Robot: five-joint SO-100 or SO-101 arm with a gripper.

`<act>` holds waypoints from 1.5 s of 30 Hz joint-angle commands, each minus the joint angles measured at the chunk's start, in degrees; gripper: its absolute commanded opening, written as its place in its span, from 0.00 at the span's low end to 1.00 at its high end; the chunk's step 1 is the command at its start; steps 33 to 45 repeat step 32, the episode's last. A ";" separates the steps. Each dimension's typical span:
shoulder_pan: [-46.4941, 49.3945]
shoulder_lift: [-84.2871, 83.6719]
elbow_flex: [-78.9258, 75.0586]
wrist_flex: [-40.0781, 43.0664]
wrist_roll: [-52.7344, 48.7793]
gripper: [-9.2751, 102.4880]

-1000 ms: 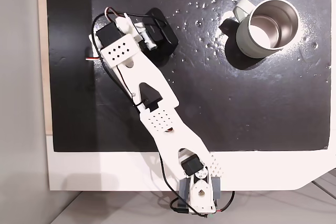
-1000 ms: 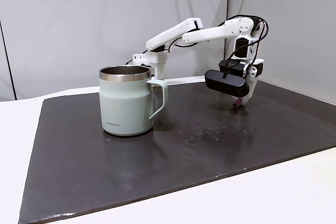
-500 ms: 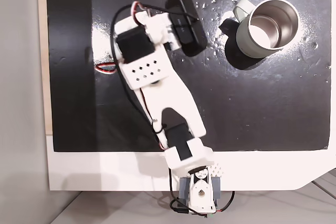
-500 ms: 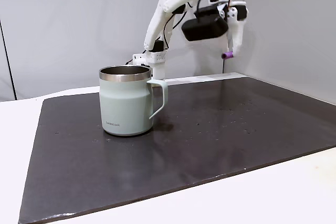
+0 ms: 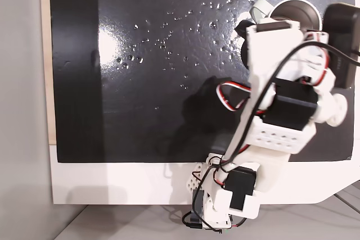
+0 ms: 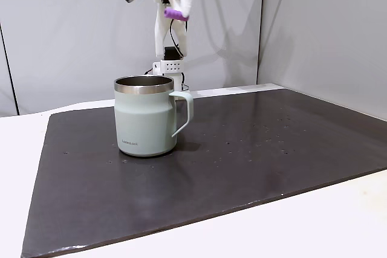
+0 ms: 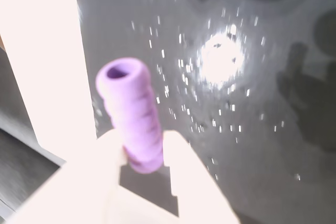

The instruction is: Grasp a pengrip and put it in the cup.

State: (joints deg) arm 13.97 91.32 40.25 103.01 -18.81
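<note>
purple pengrip (image 7: 132, 116) in jaws, high above steel-lined cup (image 6: 145, 117)

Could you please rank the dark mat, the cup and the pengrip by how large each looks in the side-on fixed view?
Largest to smallest:
1. the dark mat
2. the cup
3. the pengrip, held in the gripper high above the cup and possibly farther from the camera, yet plainly smallest.

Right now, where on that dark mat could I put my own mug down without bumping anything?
In a fixed view, the dark mat lies bare right of the cup and in front of it. It is crowded above the cup, where the end effector holds the pengrip, and behind it at the arm's base.
</note>
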 commanded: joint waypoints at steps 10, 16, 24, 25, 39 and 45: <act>8.00 -13.27 -12.92 -0.09 -6.33 0.08; 8.00 -17.84 -16.08 -0.18 -5.98 0.08; 7.47 -18.37 -17.58 -0.18 -3.34 0.45; 7.47 -18.37 -17.75 -0.18 -3.08 0.45; 7.38 -18.28 -17.84 -0.09 -3.25 0.44; 7.38 -18.28 -17.84 -0.09 -3.25 0.44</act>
